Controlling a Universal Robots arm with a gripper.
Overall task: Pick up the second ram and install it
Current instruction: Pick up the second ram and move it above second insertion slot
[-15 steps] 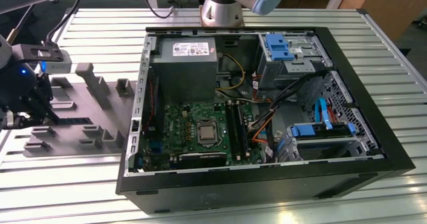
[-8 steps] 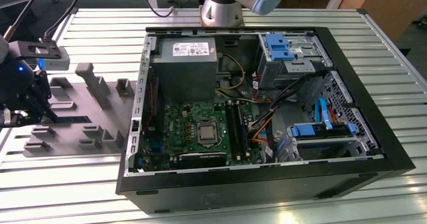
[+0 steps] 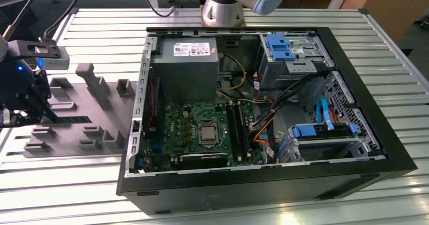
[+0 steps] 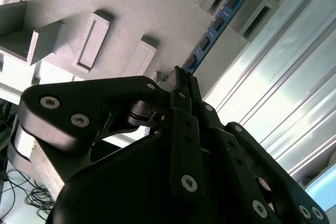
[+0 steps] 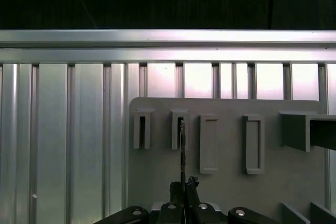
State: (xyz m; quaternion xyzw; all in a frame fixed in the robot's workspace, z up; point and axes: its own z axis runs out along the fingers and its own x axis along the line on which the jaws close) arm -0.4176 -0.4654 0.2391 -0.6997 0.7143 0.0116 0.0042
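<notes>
You're on the pick-up step; gripper (image 4: 181,74) pinching the second ram (image 4: 216,27), which is already clear of the grey holder (image 4: 131,3).

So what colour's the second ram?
The second ram is blue with dark chips, clearest in the second wrist view.
</notes>
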